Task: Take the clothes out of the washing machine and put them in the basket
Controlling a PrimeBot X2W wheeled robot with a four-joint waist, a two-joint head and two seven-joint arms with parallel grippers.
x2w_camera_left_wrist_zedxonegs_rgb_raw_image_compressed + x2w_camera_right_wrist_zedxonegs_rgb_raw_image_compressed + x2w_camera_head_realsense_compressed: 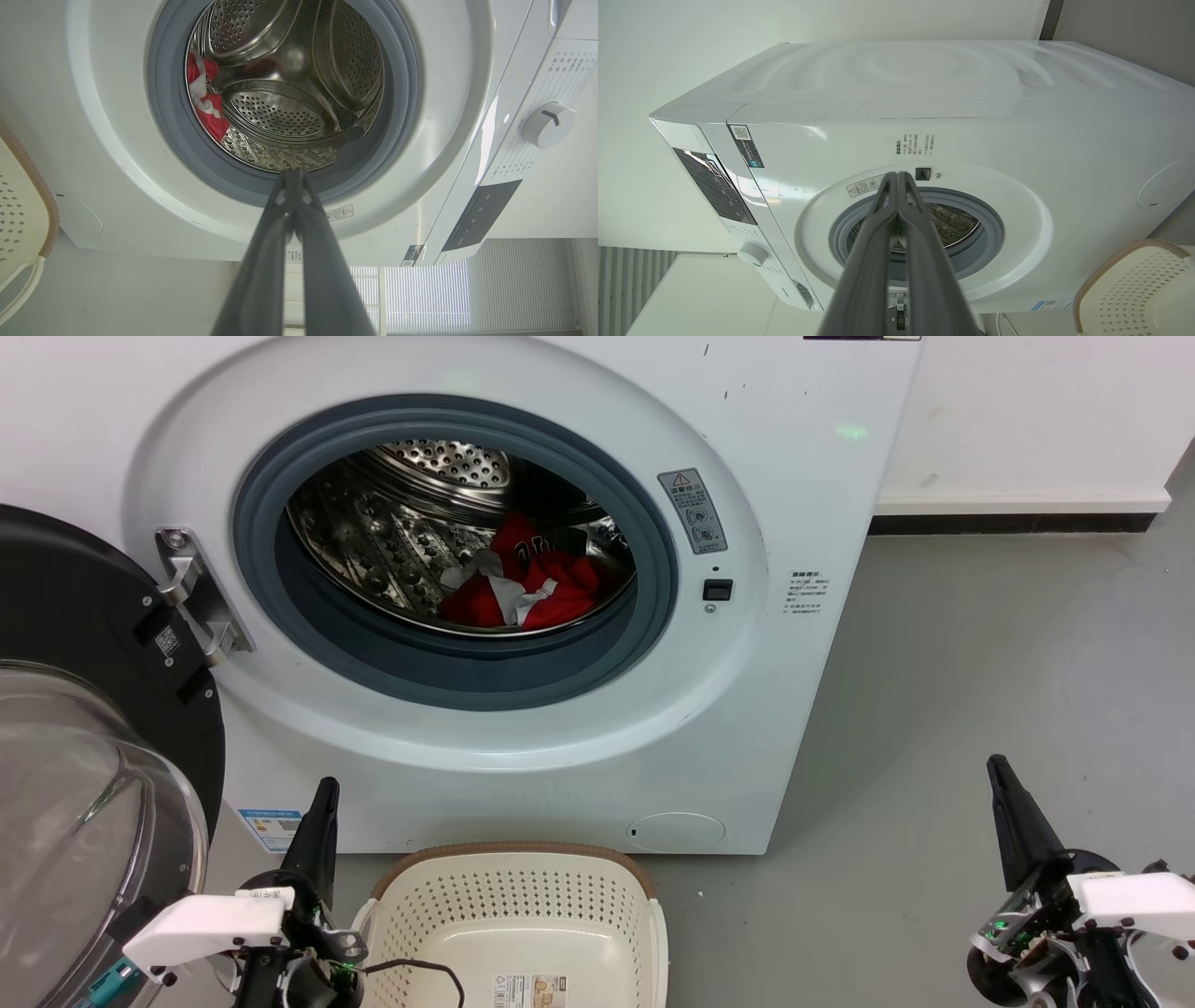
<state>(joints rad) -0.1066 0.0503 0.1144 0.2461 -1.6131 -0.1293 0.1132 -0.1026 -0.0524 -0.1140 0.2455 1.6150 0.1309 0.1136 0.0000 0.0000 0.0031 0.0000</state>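
Observation:
The washing machine stands open, its black-framed glass door swung out at the left. Red clothes with white trim lie at the bottom of the steel drum; in the left wrist view the clothes sit at the drum's left side. The cream basket with a brown rim rests on the floor before the machine. My left gripper is shut, holding nothing, beside the basket's left edge. Low at the right my right gripper is shut too, over bare floor.
Grey floor spreads to the right of the machine, up to a white wall with a dark skirting. A black cable droops in front of the basket. The machine's control panel and dial are in the left wrist view.

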